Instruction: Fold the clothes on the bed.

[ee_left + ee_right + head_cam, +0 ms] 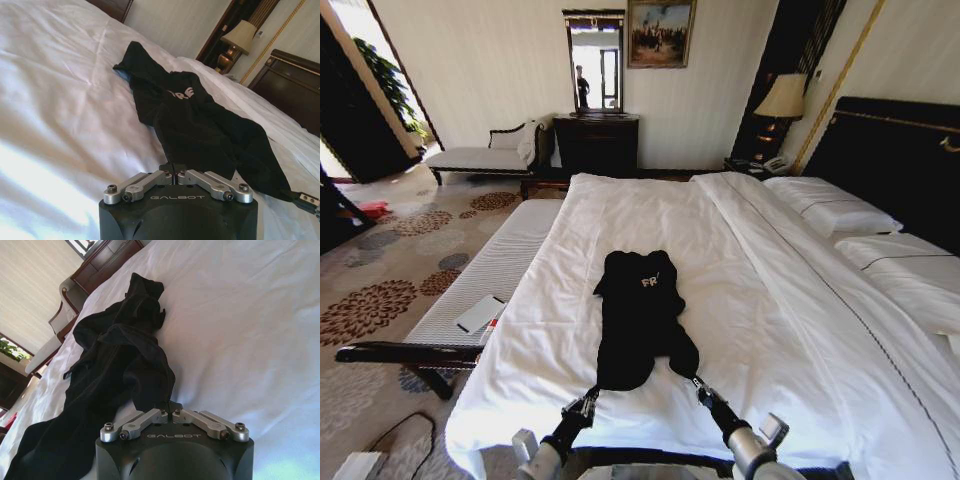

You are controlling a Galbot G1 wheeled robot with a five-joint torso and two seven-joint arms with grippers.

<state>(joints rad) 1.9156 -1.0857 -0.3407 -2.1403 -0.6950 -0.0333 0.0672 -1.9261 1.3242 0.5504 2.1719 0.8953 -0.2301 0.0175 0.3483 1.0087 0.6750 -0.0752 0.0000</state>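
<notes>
On the white duvet, near the foot-side edge of the large bed (740, 260), lies the black short-sleeved soft-fabric T-shirt (638, 318), bunched into a long crumpled strip with part of its white lettering showing. The left pincer (593, 391) is clamped on the shirt's near left corner, and the right pincer (694, 381) is clamped on the near right corner, each with its jaws drawn together on the cloth. White pillows (830, 208) rest well apart, against the dark wooden headboard (900, 150).
</notes>
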